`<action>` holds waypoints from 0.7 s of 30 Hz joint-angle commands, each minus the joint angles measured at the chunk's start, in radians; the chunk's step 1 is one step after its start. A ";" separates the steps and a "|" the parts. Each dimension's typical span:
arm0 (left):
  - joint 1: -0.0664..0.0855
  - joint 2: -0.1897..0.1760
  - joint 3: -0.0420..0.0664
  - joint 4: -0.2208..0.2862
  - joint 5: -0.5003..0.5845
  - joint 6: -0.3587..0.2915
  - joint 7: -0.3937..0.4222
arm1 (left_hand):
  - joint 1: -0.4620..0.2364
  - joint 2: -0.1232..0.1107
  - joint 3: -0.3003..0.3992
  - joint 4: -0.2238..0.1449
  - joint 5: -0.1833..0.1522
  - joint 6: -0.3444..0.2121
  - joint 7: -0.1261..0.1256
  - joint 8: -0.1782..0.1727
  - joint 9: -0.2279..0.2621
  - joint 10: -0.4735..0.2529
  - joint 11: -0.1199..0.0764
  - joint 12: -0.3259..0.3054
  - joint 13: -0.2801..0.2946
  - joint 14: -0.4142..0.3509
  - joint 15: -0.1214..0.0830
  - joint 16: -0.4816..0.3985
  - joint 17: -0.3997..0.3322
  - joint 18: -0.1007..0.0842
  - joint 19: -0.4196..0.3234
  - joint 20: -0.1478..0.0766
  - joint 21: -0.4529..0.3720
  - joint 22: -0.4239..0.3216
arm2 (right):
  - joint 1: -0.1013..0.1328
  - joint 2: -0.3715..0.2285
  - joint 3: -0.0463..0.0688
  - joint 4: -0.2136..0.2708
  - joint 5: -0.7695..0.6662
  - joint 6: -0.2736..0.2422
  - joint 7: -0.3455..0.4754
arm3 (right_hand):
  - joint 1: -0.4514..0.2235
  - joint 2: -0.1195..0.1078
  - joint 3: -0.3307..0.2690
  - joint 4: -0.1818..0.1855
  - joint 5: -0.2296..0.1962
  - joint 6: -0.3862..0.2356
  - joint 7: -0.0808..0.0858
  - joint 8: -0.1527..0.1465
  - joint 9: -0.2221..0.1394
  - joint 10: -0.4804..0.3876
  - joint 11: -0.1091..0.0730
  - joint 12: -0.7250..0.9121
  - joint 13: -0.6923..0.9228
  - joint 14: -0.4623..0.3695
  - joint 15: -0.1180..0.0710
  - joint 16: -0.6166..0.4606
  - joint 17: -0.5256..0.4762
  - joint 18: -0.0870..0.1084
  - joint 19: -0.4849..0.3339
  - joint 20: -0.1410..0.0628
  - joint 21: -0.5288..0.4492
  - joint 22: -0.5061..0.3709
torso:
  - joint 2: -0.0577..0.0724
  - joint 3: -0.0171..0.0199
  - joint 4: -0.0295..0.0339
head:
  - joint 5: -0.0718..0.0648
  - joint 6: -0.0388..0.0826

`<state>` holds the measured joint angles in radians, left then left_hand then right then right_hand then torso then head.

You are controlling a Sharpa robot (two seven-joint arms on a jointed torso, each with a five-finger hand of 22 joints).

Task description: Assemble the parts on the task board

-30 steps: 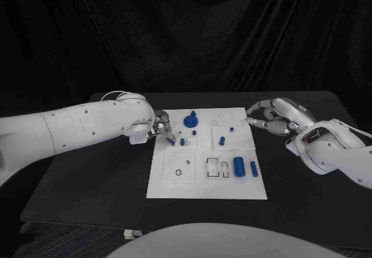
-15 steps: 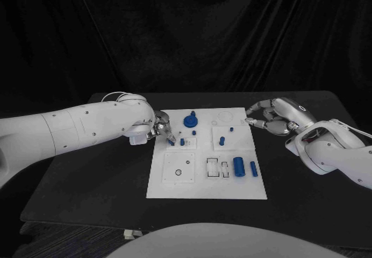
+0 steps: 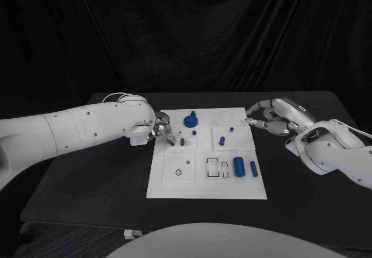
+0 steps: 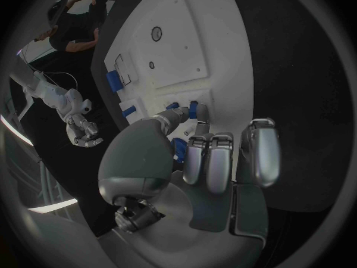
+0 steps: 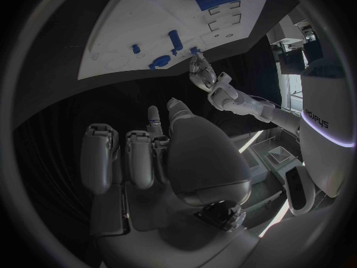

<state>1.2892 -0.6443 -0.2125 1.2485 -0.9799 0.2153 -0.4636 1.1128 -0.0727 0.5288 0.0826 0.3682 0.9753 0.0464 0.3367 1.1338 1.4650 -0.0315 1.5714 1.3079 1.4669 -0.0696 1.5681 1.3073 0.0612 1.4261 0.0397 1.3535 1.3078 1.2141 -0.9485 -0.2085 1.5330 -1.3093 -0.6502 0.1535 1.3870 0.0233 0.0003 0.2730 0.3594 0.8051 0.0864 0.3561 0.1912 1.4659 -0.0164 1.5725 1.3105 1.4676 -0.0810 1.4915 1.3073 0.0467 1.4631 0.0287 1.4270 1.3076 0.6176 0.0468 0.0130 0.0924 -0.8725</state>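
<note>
The white task board lies in the middle of the black table. My left hand hovers over its far-left area and pinches a small blue peg between thumb and finger, just left of two standing pegs. My right hand hangs at the board's far right corner, fingers curled in, with nothing seen in them. A blue knob, another peg, a thick blue cylinder and a slim blue bar sit on the board.
The black table spreads wide around the board on all sides. A square plate with a hole and rectangular slots mark the board's near half. The right wrist view shows the board and my left hand beyond it.
</note>
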 commanded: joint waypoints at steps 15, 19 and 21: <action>-0.008 0.006 0.000 -0.006 -0.022 0.008 0.012 | 0.001 0.010 0.054 -0.048 0.004 0.011 -0.013 -0.003 0.000 0.106 -0.002 -0.001 0.263 0.104 -0.005 0.003 0.263 -0.003 -0.004 -0.001 -0.007 0.185 | -0.003 0.000 0.001 0.001 -0.002 0.004 -0.011 | 0.000 0.005 0.003 -0.004 0.008 -0.001 0.004 0.002 -0.002 0.105 0.009 -0.002 0.260 0.066 0.008 -0.005 0.057 -0.008 0.048 0.007 -0.006 0.211 | 0.000 0.0000 -0.0006 | 0.002 0.000; -0.010 0.008 0.000 -0.007 -0.022 0.014 0.009 | -0.020 0.015 0.029 -0.034 -0.067 0.017 -0.014 -0.008 -0.004 0.106 -0.001 -0.001 0.263 0.104 -0.004 0.003 0.263 -0.003 -0.005 0.001 -0.010 0.185 | -0.003 0.000 0.001 0.001 -0.002 0.004 -0.012 | 0.000 0.005 0.003 -0.004 0.008 -0.001 0.004 0.003 -0.002 0.105 0.009 -0.002 0.260 0.066 0.008 -0.005 0.057 -0.008 0.048 0.007 -0.006 0.211 | 0.000 0.0000 -0.0003 | 0.002 0.000; -0.012 0.009 0.000 -0.007 -0.022 0.018 0.004 | -0.036 0.022 -0.004 -0.016 -0.112 0.021 -0.015 -0.013 -0.007 0.106 -0.002 -0.001 0.263 0.104 -0.003 0.003 0.263 -0.003 -0.005 0.002 -0.010 0.185 | -0.003 0.000 0.001 0.001 -0.002 0.005 -0.013 | 0.000 0.005 0.003 -0.004 0.008 -0.001 0.004 0.003 -0.002 0.105 0.009 -0.002 0.260 0.066 0.008 -0.005 0.057 -0.008 0.048 0.007 -0.006 0.211 | 0.000 0.0001 0.0002 | 0.002 0.000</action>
<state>1.2854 -0.6395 -0.2096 1.2403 -0.9947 0.2168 -0.4606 1.0772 -0.0508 0.5259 0.0644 0.2533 0.9888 0.0337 0.3258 1.1258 1.4650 -0.0315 1.5714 1.3079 1.4669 -0.0696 1.5681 1.3073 0.0612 1.4261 0.0397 1.3483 1.3077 1.2137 -0.9484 -0.2085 1.5328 -1.3092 -0.6486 0.1534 1.3870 0.0233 0.0003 0.2730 0.3637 0.8051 0.0865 0.3561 0.1905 1.4659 -0.0164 1.5725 1.3100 1.4676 -0.0810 1.4915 1.3073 0.0467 1.4631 0.0287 1.4270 1.3074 0.6176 0.0468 0.0129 0.0946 -0.8725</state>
